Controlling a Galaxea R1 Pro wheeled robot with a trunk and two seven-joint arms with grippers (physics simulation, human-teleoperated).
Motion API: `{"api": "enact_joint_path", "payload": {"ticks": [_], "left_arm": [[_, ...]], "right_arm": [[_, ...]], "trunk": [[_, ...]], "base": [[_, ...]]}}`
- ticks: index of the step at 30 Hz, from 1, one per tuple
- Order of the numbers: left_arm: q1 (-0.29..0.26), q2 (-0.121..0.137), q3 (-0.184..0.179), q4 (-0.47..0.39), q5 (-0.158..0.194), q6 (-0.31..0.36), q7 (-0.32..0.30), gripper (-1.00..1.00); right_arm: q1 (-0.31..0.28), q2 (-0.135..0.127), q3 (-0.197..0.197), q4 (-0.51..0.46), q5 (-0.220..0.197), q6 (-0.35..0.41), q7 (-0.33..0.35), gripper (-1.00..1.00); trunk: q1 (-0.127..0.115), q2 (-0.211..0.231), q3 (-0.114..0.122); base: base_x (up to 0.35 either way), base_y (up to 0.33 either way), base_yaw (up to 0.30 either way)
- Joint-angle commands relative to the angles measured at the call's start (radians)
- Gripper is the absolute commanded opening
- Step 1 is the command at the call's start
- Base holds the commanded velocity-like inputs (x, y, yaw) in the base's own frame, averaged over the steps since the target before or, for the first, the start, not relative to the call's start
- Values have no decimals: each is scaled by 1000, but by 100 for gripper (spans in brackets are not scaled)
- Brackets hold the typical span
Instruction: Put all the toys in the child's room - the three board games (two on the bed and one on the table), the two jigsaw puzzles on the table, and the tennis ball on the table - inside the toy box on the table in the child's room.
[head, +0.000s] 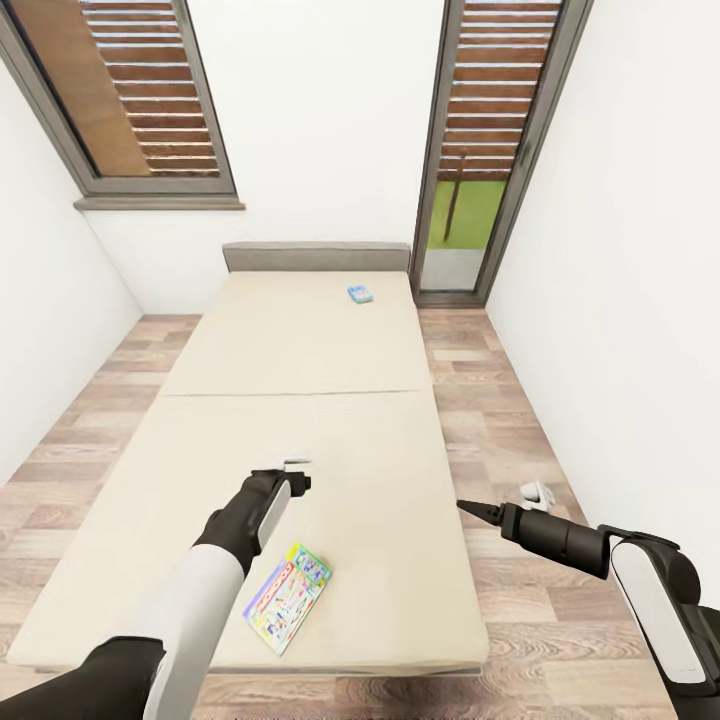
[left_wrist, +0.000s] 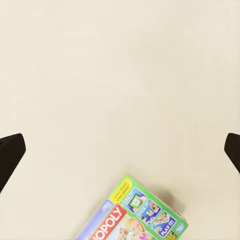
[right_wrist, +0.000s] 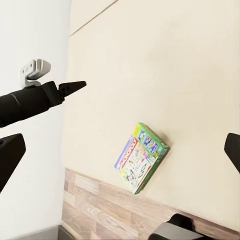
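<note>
- I see the nearest board game, a Monopoly box (head: 289, 597), lying flat on the bed (head: 300, 420) close to the foot edge, turned at an angle to that edge.
- My left arm reaches over the bed just beside that box, on its left in the head view. The left gripper (head: 296, 467) sits past the box, above bare mattress and not touching it.
- In the left wrist view the two dark fingertips (left_wrist: 11, 150) stand at opposite edges of the picture, so I read that gripper as spread wide with nothing between them. The green corner of the box (left_wrist: 135, 217) shows near them, apart from both.
- My right arm hangs off the right side of the bed, over the wood floor (head: 520, 400). The right gripper (head: 478, 512) points toward the mattress edge.
- In the right wrist view its fingertips (right_wrist: 10, 152) also sit at the far edges: wide apart, holding nothing. The box (right_wrist: 141, 156) lies ahead on the bed, well apart from them.
- A small white object (head: 537, 491) shows near the right gripper; it is part of my right arm.
- Further up, a second, small blue game (head: 360, 294) lies near the headboard (head: 315, 256), well apart from both arms.
- Beyond: a slatted window (head: 140, 90) at left, a glazed door (head: 480, 150) at right.
</note>
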Motion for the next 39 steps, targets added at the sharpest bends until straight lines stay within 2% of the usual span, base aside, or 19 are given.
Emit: {"api": "enact_joint_path", "payload": {"ticks": [1,9,24,39], "left_arm": [[-1,-1,2,1,0,3,3,100],[-1,-1,3,52,0,-52,3,100],[-1,-1,2,59,-1,-69,3,100],[-9,-1,-1,52,-1,-56,3,100]], "right_arm": [[-1,0,-2,0,9,4,10,100],[-1,0,-2,0,9,3,10,100],[-1,-1,-3,0,10,4,10,100],[-1,-3,-91,-6,4,7,22,100]], "trunk": [[0,-2,-3],[0,-2,-17],[0,-2,-41],[0,-2,-66]], "base": [[0,0,0],[0,0,0],[0,0,0],[0,0,0]]}}
